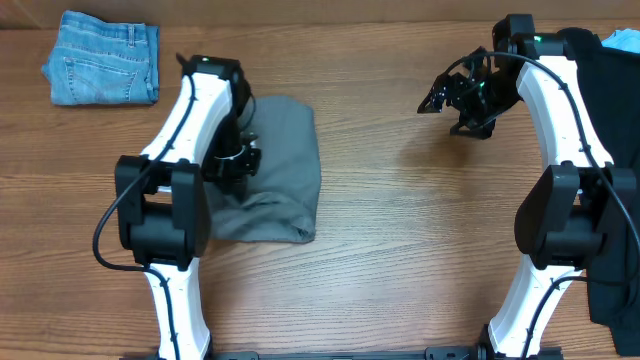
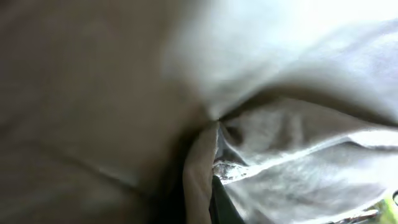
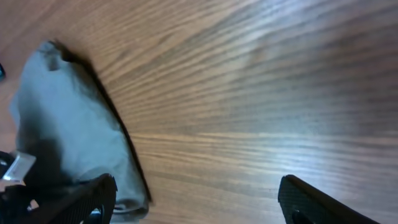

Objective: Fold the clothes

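Note:
The grey clothes (image 1: pixel 285 170) lie partly folded on the wooden table, left of centre. My left gripper (image 1: pixel 236 155) pinches their left part above the table, its fingers hidden under the wrist. In the left wrist view the grey cloth (image 2: pixel 298 149) fills the frame, blurred, with folds gathering to a pinch at a dark finger (image 2: pixel 221 202); it looks shut on the cloth. My right gripper (image 1: pixel 455 100) hangs open and empty above the table at the far right. Its wrist view shows both fingers spread wide (image 3: pixel 199 205) over bare wood, with the grey clothes (image 3: pixel 62 124) at the left.
Folded light-blue denim jeans (image 1: pixel 105 58) lie at the far left corner. A black garment (image 1: pixel 620 150) covers the right edge of the table, behind the right arm. Bare wood lies between the two arms.

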Available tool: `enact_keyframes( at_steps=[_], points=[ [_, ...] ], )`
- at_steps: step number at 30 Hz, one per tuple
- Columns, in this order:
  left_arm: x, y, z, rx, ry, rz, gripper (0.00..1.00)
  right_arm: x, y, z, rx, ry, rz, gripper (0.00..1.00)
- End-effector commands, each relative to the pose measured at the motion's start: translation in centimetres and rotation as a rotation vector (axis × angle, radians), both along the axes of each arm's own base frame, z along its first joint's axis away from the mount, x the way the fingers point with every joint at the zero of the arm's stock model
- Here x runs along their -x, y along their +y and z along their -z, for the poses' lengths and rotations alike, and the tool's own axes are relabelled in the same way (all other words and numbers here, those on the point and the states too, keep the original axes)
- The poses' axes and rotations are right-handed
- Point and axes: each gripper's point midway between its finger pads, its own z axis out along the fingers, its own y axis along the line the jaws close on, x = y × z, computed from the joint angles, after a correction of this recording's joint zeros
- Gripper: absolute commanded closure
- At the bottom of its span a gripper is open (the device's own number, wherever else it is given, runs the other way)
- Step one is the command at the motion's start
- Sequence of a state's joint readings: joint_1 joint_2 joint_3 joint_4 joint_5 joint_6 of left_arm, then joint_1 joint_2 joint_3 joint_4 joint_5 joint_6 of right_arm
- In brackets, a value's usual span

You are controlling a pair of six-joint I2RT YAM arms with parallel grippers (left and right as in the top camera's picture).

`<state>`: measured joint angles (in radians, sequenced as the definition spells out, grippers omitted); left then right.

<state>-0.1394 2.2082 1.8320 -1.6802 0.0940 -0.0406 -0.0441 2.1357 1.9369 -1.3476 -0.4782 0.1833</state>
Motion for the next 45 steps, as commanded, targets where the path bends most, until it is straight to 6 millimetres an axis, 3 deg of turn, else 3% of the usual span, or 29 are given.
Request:
enact_keyframes(
  at_steps=[1,5,6,7,9,11,12,14,20,22,26,31,36,40,45],
  points=[
    [-0.1,3.5,-1.0,-0.161,-0.033,-0.097,0.95,0.8,0.3,-1.2,0.002,-0.005,-0.010,0.13],
    [0.1,4.6,-0.9,-0.180,-0.025,-0.118,0.83,1.8,1.2,-1.3,-0.015,0.035,-0.027,0.14],
    [0.0,4.9,-0.9,-0.191,-0.026,-0.124,0.74,1.9,1.5,-1.3,-0.015,0.036,-0.035,0.14],
    [0.0,5.3,-0.9,-0.206,-0.028,-0.137,0.50,1.9,1.8,-1.3,-0.015,0.036,-0.042,0.14],
    [0.0,5.5,-0.9,-0.209,-0.028,-0.144,0.43,2.0,2.9,-1.4,-0.030,0.033,-0.064,0.14],
    [0.0,6.2,-1.0,-0.233,-0.031,-0.151,0.29,2.3,4.4,-1.6,-0.053,0.030,-0.093,0.14],
    [-0.1,7.0,-1.1,-0.276,-0.039,-0.162,0.16,2.5,5.6,-1.8,-0.070,0.027,-0.118,0.14],
    [-0.3,8.3,-1.3,-0.341,-0.054,-0.186,0.07,2.9,7.4,-1.9,-0.081,0.024,-0.159,0.14],
    [-1.5,11.7,-2.1,-0.435,-0.116,-0.316,0.05,5.5,13.7,-1.9,-0.073,0.024,-0.320,0.14],
    [-1.6,12.2,-2.0,-0.426,-0.120,-0.337,0.06,6.6,16.0,-1.8,-0.072,0.020,-0.382,0.23],
    [-2.0,13.0,-1.8,-0.423,-0.139,-0.358,0.05,9.0,21.0,-1.7,-0.078,-0.002,-0.488,0.51],
    [-2.6,13.7,-1.6,-0.426,-0.170,-0.378,0.05,11.6,25.1,0.0,-0.082,0.036,-0.494,0.82],
    [-2.8,14.5,-1.4,-0.427,-0.183,-0.405,0.01,13.6,28.5,2.9,-0.134,0.012,-0.547,0.83],
    [-2.7,14.8,-1.4,-0.427,-0.180,-0.413,0.00,15.6,31.0,3.7,-0.249,0.041,-0.567,0.87],
    [-2.8,14.8,-1.4,-0.427,-0.181,-0.413,0.00,17.2,31.6,5.0,-0.258,0.061,-0.587,0.87]
  ],
)
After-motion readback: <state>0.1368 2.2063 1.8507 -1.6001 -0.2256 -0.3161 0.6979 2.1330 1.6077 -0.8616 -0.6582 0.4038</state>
